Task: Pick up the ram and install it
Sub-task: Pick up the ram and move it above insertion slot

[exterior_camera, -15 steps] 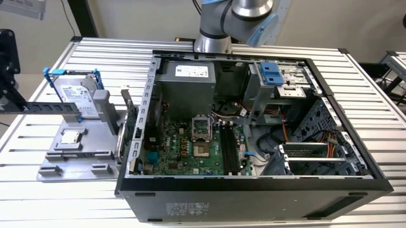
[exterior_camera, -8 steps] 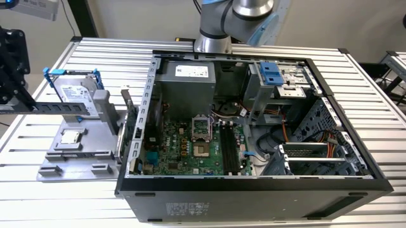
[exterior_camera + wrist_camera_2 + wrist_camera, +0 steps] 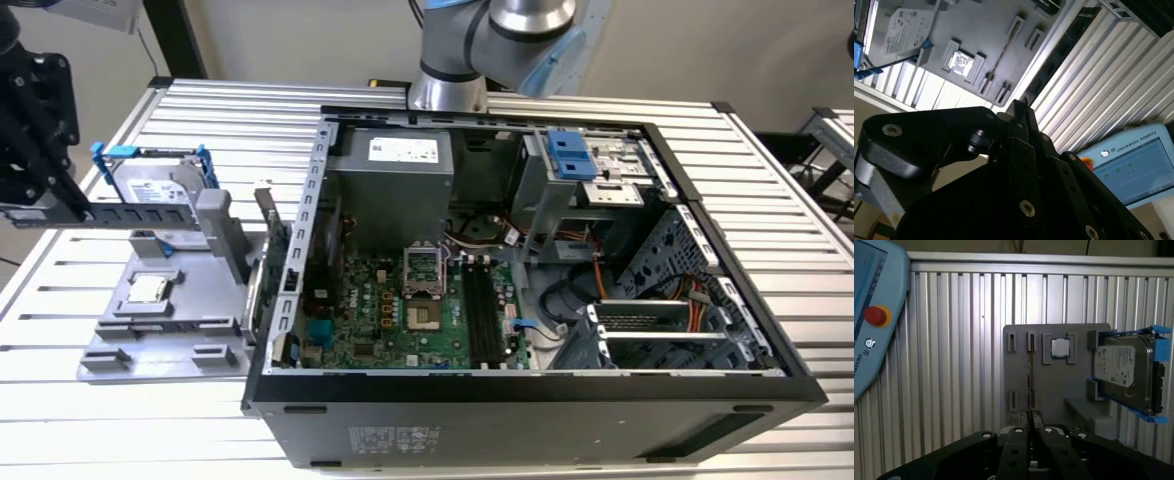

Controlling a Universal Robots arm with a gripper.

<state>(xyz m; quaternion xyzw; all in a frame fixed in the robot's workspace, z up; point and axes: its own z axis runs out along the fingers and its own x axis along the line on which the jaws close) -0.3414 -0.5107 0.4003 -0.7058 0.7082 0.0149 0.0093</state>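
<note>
Grey holder (image 3: 1054, 385) near the tabletop's edge kept one ram (image 3: 1030, 382) stick standing on edge in its slots, faces exposed for pinching; gripper (image 3: 1030, 413), pressed together on another, held it up in the air.

A silver table (image 3: 80, 440) of ribbed aluminium slats stands under soft, even light, with a plain pale wall (image 3: 294, 35) behind it, a dark upright post (image 3: 180, 35) against that wall, and what may be a second slatted table (image 3: 830, 130) at the exterior view's right edge.
</note>
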